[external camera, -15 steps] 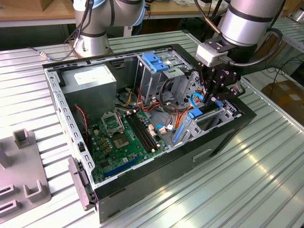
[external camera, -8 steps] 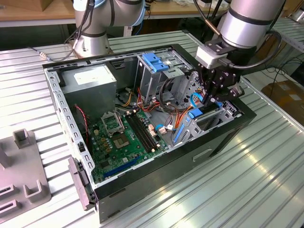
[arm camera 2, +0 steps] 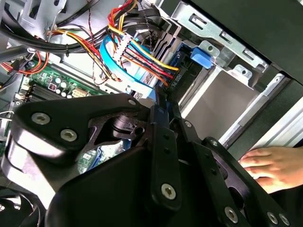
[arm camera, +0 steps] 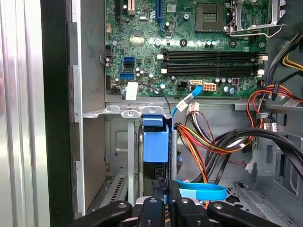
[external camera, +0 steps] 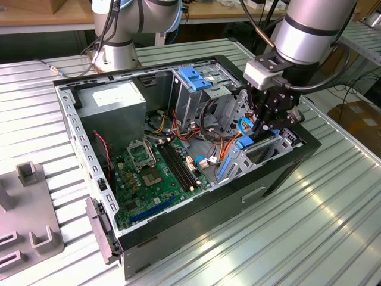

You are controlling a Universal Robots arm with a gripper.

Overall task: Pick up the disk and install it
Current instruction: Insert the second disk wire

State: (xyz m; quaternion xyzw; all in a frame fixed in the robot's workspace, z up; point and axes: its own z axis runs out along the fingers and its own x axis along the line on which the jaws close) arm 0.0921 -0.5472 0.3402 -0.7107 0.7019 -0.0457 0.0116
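Black claw (arm camera: 166,201) grips the disk (arm camera: 156,146) on edge, long axis down into the case (external camera: 280,173).

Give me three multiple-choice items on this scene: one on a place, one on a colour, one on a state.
1. Where is the gripper?
A. Over the power supply
B. On the table outside the case
C. In the case, at the bay on the exterior view's right

2. What colour is the motherboard?
A. Green
B. Red
C. White

3. How is the case?
A. Shut, panel on
B. Open, insides exposed
C. Upside down

Answers:
1 C: the gripper reaches down over the bay.
2 A: the motherboard is green in the exterior and first wrist views.
3 B: the case lies with its top side open, board and cables visible.
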